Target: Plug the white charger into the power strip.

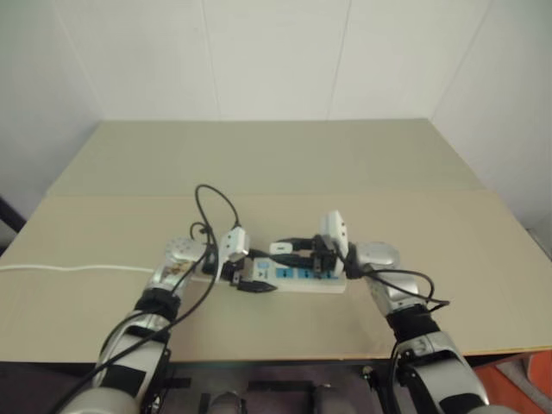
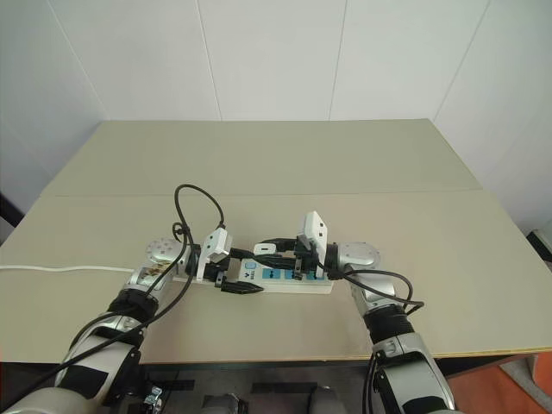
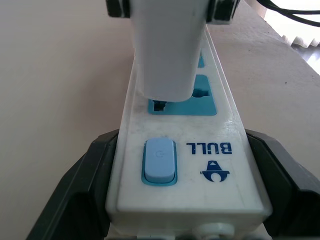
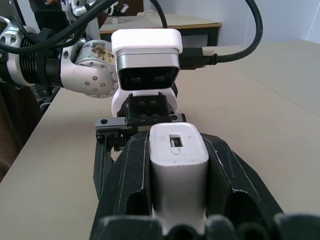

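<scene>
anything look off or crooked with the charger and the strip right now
Nothing stands out. The left gripper clamps the switch end of the power strip, which lies flat on the table. The right gripper holds the white charger squarely at the first blue socket.

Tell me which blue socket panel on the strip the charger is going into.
The panel nearest the power switch: the white charger sits at its slots, while the next panel along the power strip stays uncovered.
</scene>
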`<state>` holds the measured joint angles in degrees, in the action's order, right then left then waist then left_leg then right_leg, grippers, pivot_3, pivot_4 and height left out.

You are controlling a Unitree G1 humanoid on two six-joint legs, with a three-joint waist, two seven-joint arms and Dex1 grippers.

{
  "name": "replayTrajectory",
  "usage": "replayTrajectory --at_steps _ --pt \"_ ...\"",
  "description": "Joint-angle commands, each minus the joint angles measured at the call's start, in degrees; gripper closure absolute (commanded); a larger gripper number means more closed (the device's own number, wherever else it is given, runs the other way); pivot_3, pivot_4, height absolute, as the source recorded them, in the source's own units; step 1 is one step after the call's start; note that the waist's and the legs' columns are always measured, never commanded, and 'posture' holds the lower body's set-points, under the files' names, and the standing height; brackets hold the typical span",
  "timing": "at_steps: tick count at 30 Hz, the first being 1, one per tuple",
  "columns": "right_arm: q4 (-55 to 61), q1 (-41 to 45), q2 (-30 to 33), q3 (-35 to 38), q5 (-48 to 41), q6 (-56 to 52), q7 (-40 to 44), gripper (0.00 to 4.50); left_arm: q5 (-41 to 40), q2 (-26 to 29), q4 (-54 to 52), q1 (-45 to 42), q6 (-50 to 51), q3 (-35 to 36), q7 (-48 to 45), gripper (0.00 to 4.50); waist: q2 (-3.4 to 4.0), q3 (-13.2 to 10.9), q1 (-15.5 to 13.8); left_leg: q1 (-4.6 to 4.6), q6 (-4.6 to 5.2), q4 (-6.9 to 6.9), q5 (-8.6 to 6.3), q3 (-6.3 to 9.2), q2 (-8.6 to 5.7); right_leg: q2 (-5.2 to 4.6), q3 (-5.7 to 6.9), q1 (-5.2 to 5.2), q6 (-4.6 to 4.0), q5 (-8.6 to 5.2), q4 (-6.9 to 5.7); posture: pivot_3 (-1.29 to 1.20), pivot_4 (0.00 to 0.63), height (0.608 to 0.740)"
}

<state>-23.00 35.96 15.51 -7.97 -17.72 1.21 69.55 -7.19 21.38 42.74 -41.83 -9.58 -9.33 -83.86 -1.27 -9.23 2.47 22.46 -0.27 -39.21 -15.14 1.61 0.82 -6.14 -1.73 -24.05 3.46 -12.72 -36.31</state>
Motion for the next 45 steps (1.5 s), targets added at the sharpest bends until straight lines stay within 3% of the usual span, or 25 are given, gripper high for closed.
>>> replayTrajectory --at_steps 1,34,45 --pt "-0.68 0.95 -0.18 0.47 0.45 1.26 -0.47 3.39 0.65 0.41 -1.12 0.54 0.43 -1.22 -0.67 1.19 0.00 0.00 0.00 0.00 0.00 0.00 0.00 -0.01 0.00 0.00 0.00 0.00 0.00 0.00 0.00 0.00 0.150 0.740" --pt "-5.26 -2.02 7.27 -0.79 3.99 1.28 2.05 3.39 0.38 1.15 -0.66 0.03 0.48 -1.41 -0.30 1.19 0.00 0.00 -0.49 -0.12 0.00 0.02 0.00 0.00 -0.01 0.00 -0.01 0.21 0.00 0.00 0.10 0.00 0.150 0.740" --pt "-6.40 -2.01 8.73 -5.00 7.30 -0.63 -0.07 3.39 0.11 1.24 -0.61 -0.03 0.51 -1.75 -0.11 1.19 0.00 0.00 -0.69 -0.67 0.01 0.18 -0.01 0.04 0.00 0.00 0.02 0.81 0.01 -0.01 0.28 0.00 0.150 0.740"
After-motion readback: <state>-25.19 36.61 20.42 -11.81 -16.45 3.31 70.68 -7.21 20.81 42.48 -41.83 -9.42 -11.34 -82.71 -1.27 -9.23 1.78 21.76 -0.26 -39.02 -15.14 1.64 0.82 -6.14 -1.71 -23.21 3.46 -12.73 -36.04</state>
